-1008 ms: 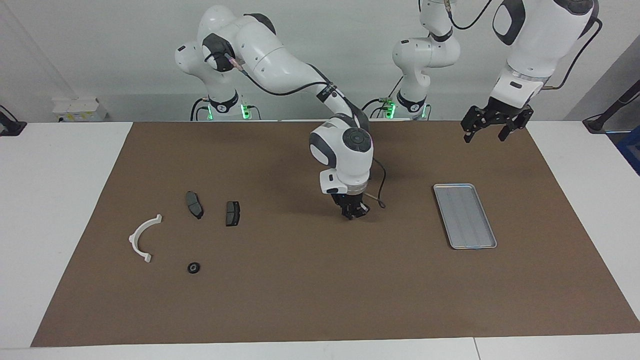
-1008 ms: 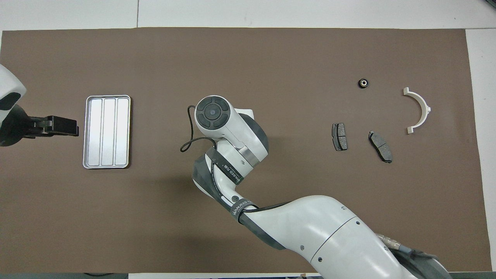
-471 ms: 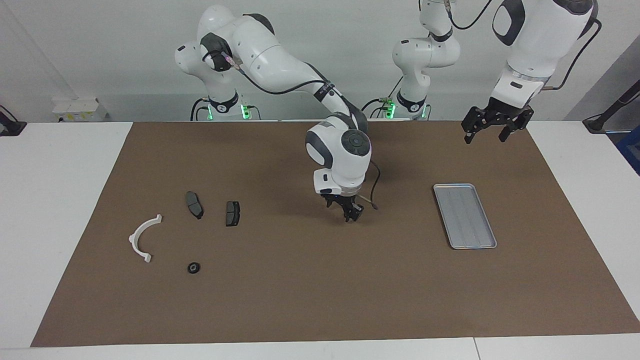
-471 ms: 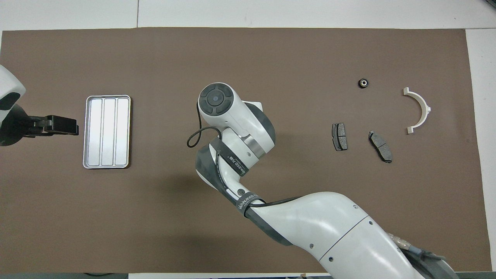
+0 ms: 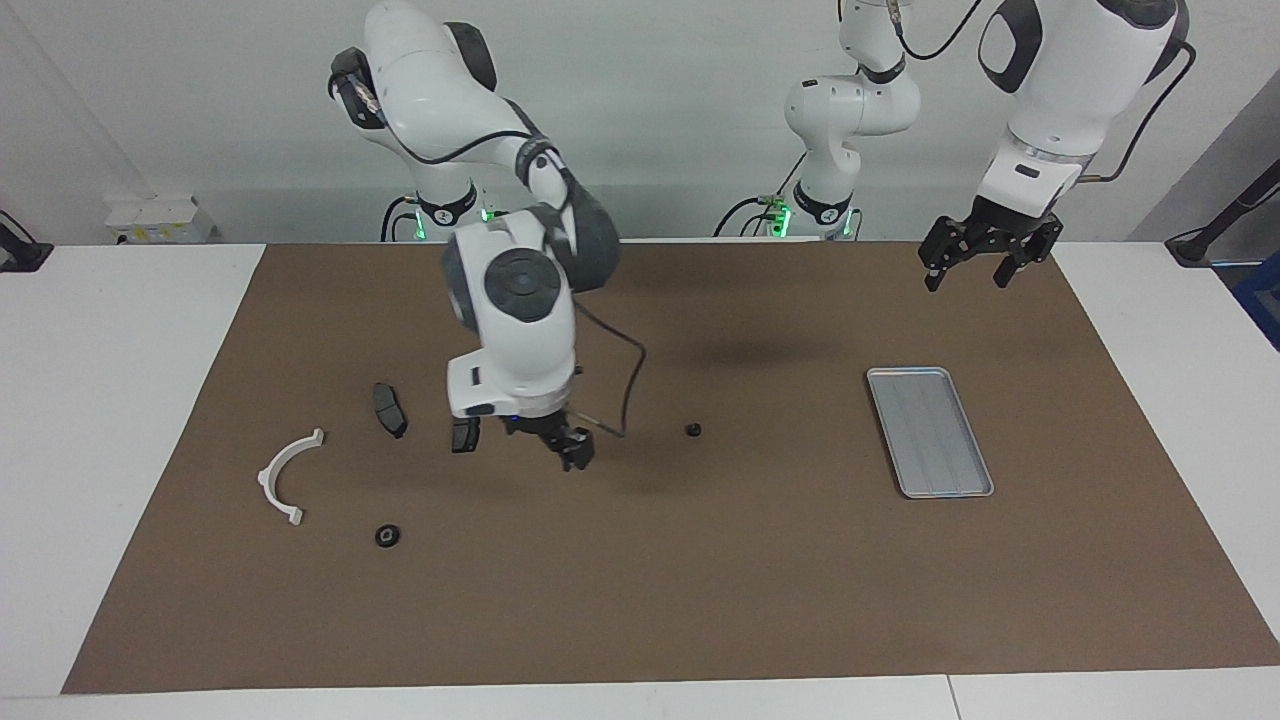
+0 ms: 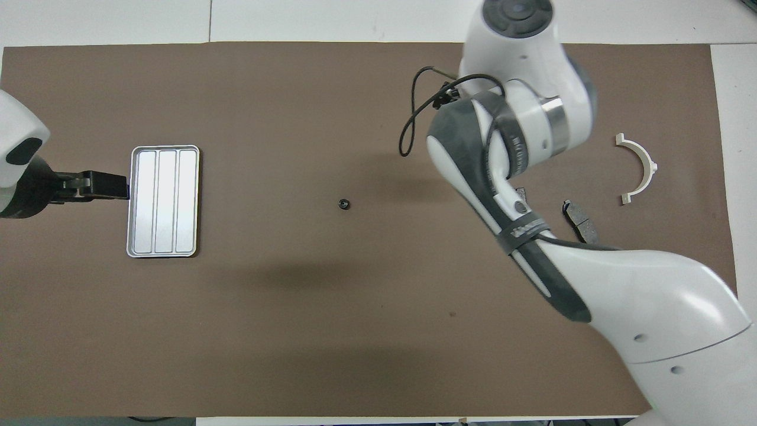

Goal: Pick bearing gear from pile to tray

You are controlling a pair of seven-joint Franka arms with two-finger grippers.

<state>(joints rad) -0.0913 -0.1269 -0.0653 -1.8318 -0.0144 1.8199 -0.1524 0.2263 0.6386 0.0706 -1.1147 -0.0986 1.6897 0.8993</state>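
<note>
While the left gripper [image 5: 978,262] waits, fingers apart and empty, over the mat's edge nearest the robots, the tray [image 5: 930,431] lies on the left arm's side of the mat. One bearing gear [image 5: 692,430] sits beside the right gripper [image 5: 573,452], whose grip I cannot tell; another bearing gear [image 5: 388,535] lies farther out.

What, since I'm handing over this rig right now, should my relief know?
Right hand: well above the mat, beside a pad.
Left hand: open, waiting, raised by the tray.
One gear lies mid-mat, between pile and tray; another lies near the bracket.
Done: nothing in the tray.
Left: move the gears into it.
</note>
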